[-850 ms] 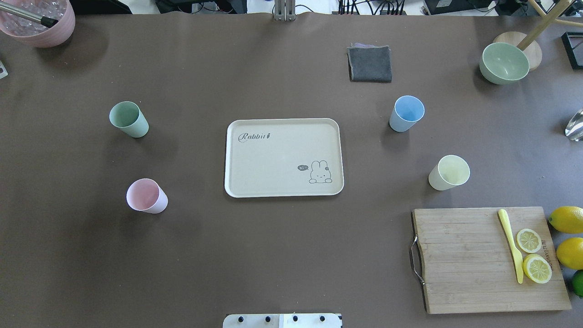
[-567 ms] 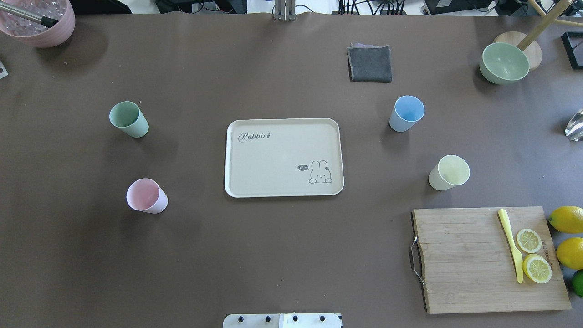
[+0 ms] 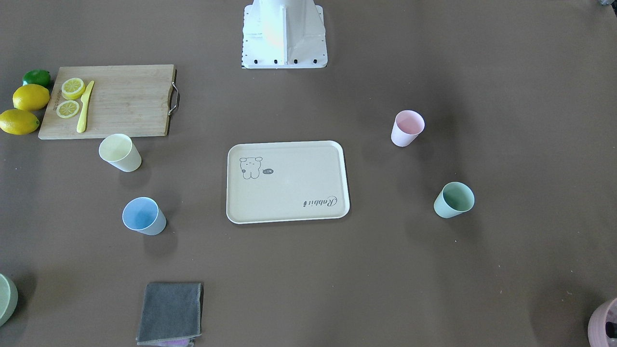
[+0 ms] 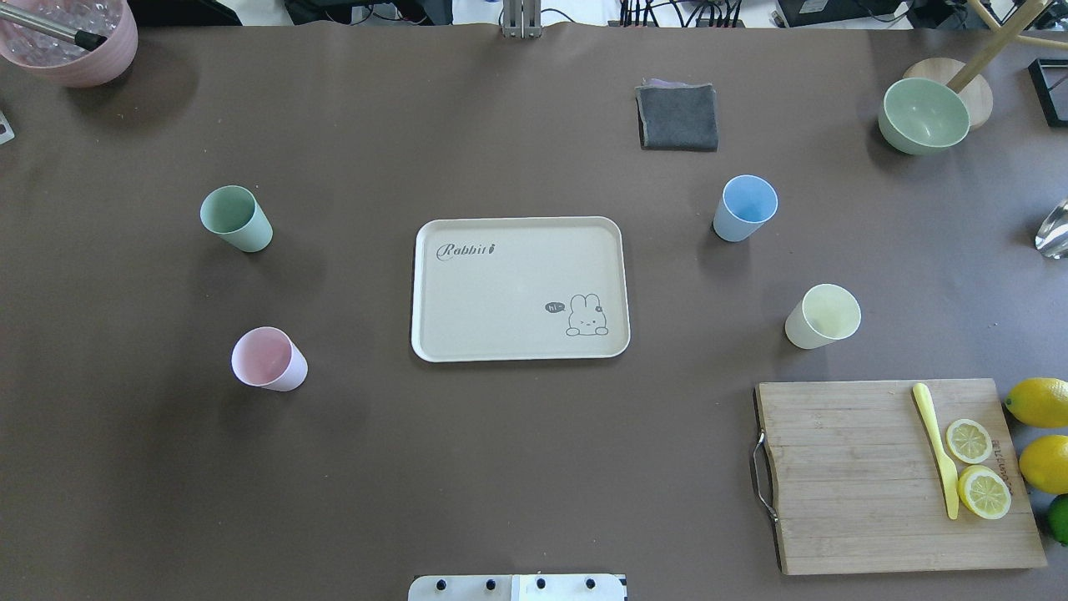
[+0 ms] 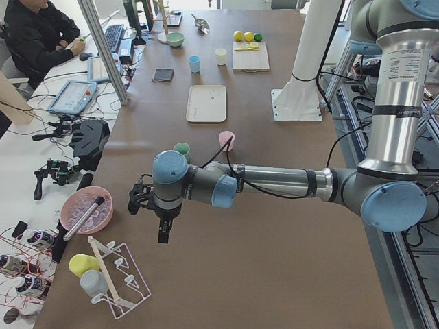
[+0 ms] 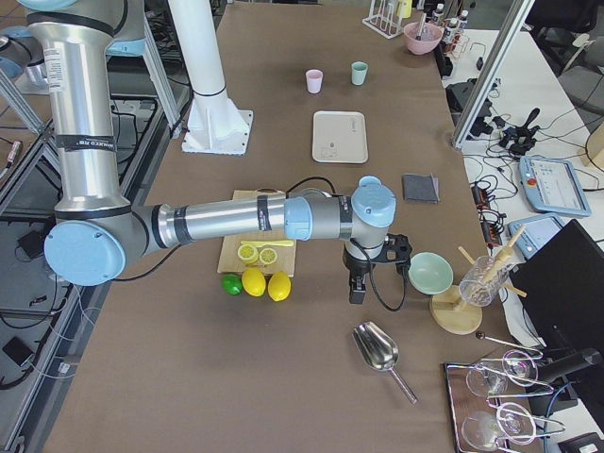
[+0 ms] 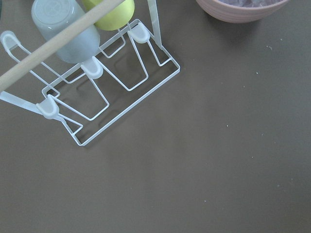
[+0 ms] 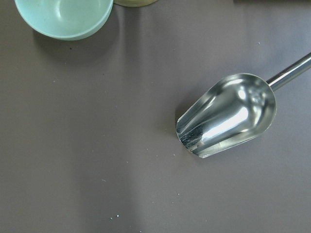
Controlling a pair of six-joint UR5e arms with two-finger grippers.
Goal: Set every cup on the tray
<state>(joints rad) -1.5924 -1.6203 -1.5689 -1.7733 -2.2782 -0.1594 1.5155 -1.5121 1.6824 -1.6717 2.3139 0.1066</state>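
Observation:
The cream tray point(image 4: 501, 284) with the rabbit drawing lies flat mid-table with nothing on it; it also shows in the front view point(image 3: 289, 188). Several cups stand upright on the table around it: a green cup point(image 4: 236, 219) and a pink cup point(image 4: 269, 359) to its left, a blue cup point(image 4: 745, 208) and a pale yellow cup point(image 4: 823, 316) to its right. My left gripper point(image 5: 162, 229) hangs over the table's left part, far from the cups. My right gripper point(image 6: 357, 283) hangs over the right part, by the metal scoop. I cannot tell whether either is open or shut.
A wooden cutting board point(image 4: 851, 476) with lemon slices and a yellow knife lies front right, with lemons point(image 4: 1039, 402) beside it. A grey cloth point(image 4: 677, 117), a green bowl point(image 4: 924, 115) and a pink bowl point(image 4: 71, 37) stand at the back. A wire cup rack point(image 7: 87, 73) is under the left wrist and a metal scoop point(image 8: 228, 116) under the right.

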